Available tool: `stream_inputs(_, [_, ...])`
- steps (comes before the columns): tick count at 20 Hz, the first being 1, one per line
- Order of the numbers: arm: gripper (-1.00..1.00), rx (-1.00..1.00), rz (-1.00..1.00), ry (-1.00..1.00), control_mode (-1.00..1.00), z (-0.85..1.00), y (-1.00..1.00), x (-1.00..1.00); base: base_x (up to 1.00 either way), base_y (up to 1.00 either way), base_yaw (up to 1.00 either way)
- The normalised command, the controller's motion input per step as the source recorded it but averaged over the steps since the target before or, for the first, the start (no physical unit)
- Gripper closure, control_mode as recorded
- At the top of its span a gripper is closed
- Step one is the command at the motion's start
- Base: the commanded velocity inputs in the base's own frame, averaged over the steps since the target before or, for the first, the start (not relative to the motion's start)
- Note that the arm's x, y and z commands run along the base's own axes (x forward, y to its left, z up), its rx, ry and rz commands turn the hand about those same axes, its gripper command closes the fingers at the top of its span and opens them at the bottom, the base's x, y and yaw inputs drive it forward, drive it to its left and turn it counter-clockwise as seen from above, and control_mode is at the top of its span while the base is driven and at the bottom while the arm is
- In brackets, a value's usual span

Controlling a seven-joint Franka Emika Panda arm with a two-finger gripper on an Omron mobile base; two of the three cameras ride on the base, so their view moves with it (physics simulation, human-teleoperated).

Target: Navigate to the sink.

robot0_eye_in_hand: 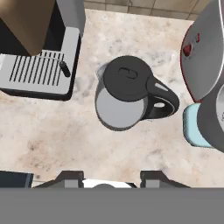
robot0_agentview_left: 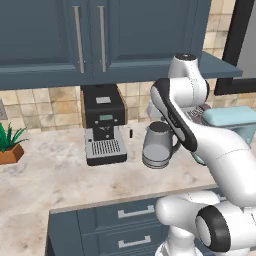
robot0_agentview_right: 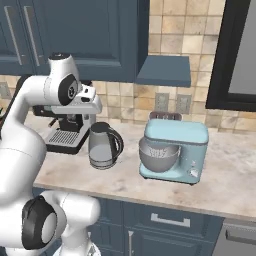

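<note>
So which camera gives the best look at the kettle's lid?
The hand view: it looks straight down on the kettle, showing the whole dark lid and handle. The left base view shows it partly behind the arm; the right base view shows it from the side.

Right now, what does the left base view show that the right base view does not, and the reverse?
The left base view alone has the potted plant at the counter's left end. The right base view alone has the wall outlets on the tiles and the mixer's steel bowl. Both share the coffee machine, the grey kettle, the light blue stand mixer and the marbled counter.
</note>
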Motion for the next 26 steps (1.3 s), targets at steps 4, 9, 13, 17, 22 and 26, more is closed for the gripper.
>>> stream_inputs(4, [-1.0,0.0,0.0,0.0,1.0,0.0,0.0,0.0,-0.07,0.0,0.0])
stream_inputs(9, [-1.0,0.0,0.0,0.0,1.0,0.0,0.0,0.0,-0.55,0.0,0.0])
stream_inputs(13, [-1.0,0.0,0.0,0.0,1.0,0.0,0.0,0.0,-0.36,-0.02,0.0])
stream_inputs(17, [-1.0,0.0,0.0,0.0,1.0,0.0,0.0,0.0,-0.1,-0.41,-0.02])
stream_inputs(22, [-1.0,0.0,0.0,0.0,1.0,0.0,0.0,0.0,-0.11,-0.97,-0.08])
stream_inputs(26, [-1.0,0.0,0.0,0.0,1.0,0.0,0.0,0.0,-0.18,-1.0,-0.02])
